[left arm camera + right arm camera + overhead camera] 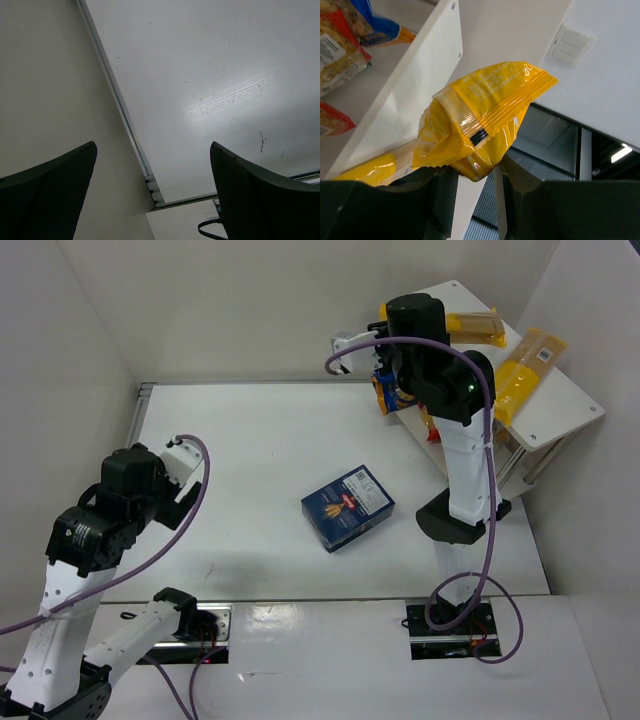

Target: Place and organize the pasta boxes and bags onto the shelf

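Observation:
A dark blue pasta box (pixel 347 506) lies flat in the middle of the table. The white shelf (pixel 562 408) stands at the back right. My right gripper (pixel 475 175) is shut on a long yellow spaghetti bag (pixel 485 115), held beside the shelf's top board (pixel 422 72). From above, that bag (pixel 472 326) lies across the shelf top under my right wrist. A second yellow bag (pixel 525 375) rests on the top tier. Shorter blue, orange and red bags (pixel 342 50) sit on the lower tier. My left gripper (pixel 152 185) hangs open over the table's left edge, holding nothing.
Grey walls close in the table on the left, back and right. A white wall switch (pixel 572 45) sits behind the shelf. Another yellow bag (pixel 367 167) shows beside my right fingers. A metal rail (pixel 117 100) runs along the table's left edge.

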`<move>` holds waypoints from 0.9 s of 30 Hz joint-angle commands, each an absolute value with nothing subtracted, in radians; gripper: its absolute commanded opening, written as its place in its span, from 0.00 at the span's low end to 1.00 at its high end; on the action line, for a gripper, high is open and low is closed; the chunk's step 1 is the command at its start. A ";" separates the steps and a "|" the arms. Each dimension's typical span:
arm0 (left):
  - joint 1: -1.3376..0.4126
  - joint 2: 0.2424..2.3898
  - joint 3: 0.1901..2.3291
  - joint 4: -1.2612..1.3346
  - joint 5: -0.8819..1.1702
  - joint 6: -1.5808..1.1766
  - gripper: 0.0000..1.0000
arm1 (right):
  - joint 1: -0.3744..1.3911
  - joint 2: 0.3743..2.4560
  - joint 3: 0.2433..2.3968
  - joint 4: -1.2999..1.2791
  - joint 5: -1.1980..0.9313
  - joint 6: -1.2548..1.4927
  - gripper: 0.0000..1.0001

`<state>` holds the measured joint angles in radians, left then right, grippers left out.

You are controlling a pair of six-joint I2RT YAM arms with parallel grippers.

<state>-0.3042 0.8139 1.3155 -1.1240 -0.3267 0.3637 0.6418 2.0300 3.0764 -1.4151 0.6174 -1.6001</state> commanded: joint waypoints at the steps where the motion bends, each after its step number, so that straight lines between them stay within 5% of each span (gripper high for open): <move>1: -0.299 0.792 1.318 -1.103 -0.318 0.365 0.99 | 0.588 2.006 3.131 -1.299 0.726 -1.707 0.00; 27: -0.281 0.724 1.279 -1.121 -0.290 0.356 0.99 | 0.359 2.131 3.137 -1.299 0.565 -1.772 0.00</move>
